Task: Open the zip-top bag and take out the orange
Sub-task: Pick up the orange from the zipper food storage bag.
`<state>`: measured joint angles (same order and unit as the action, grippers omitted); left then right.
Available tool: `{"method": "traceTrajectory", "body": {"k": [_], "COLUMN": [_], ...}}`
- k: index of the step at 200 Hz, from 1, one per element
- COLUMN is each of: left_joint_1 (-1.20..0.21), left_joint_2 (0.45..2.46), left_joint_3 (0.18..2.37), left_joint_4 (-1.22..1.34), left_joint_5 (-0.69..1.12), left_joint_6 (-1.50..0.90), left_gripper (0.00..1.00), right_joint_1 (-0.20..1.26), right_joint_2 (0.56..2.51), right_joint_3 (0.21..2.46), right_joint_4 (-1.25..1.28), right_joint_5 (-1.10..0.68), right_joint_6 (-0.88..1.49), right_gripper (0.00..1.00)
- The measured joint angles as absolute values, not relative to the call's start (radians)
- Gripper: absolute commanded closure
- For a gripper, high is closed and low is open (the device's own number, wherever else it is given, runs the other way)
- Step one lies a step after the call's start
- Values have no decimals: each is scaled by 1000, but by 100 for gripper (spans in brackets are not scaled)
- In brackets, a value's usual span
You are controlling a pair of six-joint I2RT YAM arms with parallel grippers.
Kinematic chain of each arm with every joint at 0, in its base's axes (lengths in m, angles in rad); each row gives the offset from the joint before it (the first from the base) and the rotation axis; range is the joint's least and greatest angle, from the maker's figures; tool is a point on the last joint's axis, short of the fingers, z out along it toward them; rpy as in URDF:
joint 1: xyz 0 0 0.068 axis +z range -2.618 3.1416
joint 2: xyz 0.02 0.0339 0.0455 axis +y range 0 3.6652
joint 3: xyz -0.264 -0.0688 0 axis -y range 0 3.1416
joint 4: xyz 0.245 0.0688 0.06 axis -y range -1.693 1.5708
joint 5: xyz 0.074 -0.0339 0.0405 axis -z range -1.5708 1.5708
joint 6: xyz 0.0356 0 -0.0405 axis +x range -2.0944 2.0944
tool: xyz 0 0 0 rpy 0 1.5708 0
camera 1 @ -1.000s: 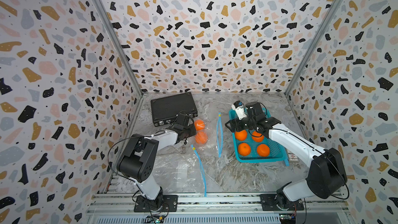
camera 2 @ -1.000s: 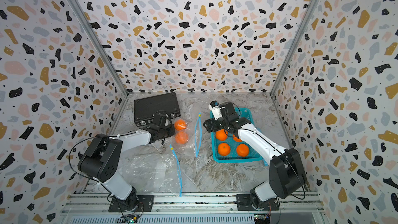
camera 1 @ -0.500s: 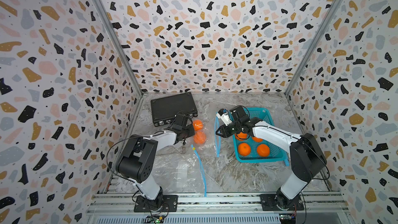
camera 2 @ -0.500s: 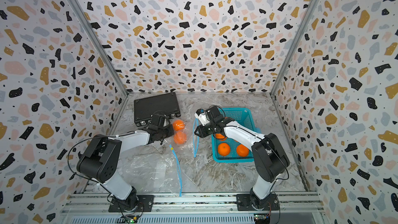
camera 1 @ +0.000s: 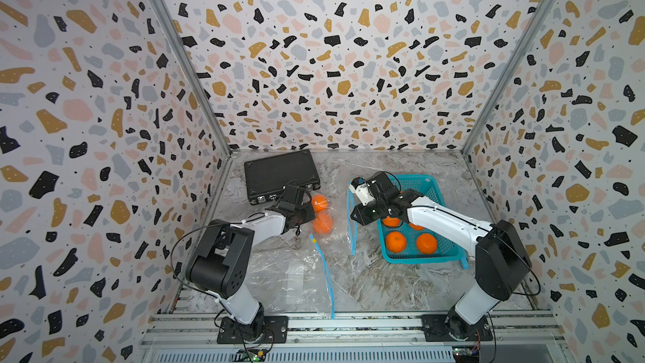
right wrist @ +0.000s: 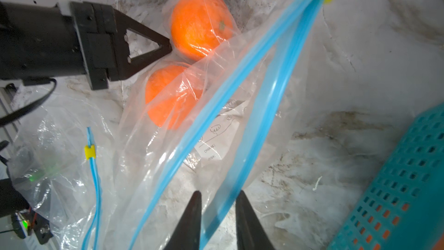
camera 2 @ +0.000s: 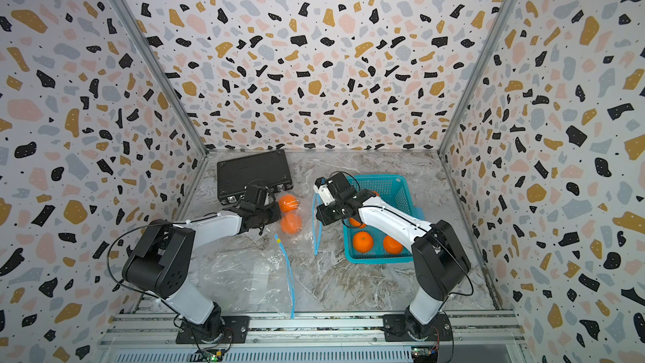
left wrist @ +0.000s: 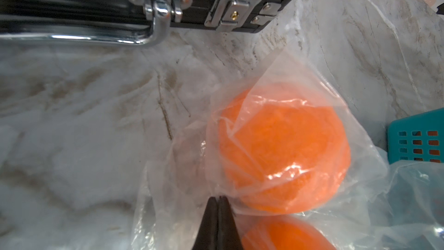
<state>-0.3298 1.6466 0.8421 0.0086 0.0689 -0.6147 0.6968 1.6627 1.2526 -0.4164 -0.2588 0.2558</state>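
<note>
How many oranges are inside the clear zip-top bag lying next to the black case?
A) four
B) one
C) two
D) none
C: one orange and a second orange show through the plastic of the zip-top bag.

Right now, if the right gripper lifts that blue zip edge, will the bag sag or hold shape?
Likely sags: the zip-top bag is thin, wrinkled film. The round oranges inside may roll toward the left gripper, shut on the film.
</note>
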Motion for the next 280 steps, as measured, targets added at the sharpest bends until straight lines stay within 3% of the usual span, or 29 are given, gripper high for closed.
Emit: {"method": "traceTrajectory", "body": {"k": [41, 104, 151, 202, 247, 280], "left_joint_1": [-330, -325, -323, -322, -323, -331], "left_joint_2": [1642, 1642, 1641, 1638, 1638, 1647], "left_joint_3": [842, 842, 842, 815, 794, 792], "left_joint_4": [3, 1, 1, 7, 15, 34], "left_joint_5": [68, 46, 46, 54, 70, 69], "left_joint_6": [-614, -614, -614, -615, -617, -617], "left_gripper": [99, 100, 100, 100, 100, 100], "right_joint_1": [723, 754, 760, 760, 760, 759], "right_joint_2": [1662, 1628, 1634, 1790, 1918, 1943], "right_joint_3": [1280, 1310, 1311, 1338, 1347, 1328], "right_joint_4": [-444, -486, -468, -394, -292, -200], "right_joint_5": [-239, -159, -200, -311, -357, -389], "right_joint_6": [261, 266, 269, 274, 291, 290], "right_gripper": [82, 82, 83, 84, 71, 50]}}
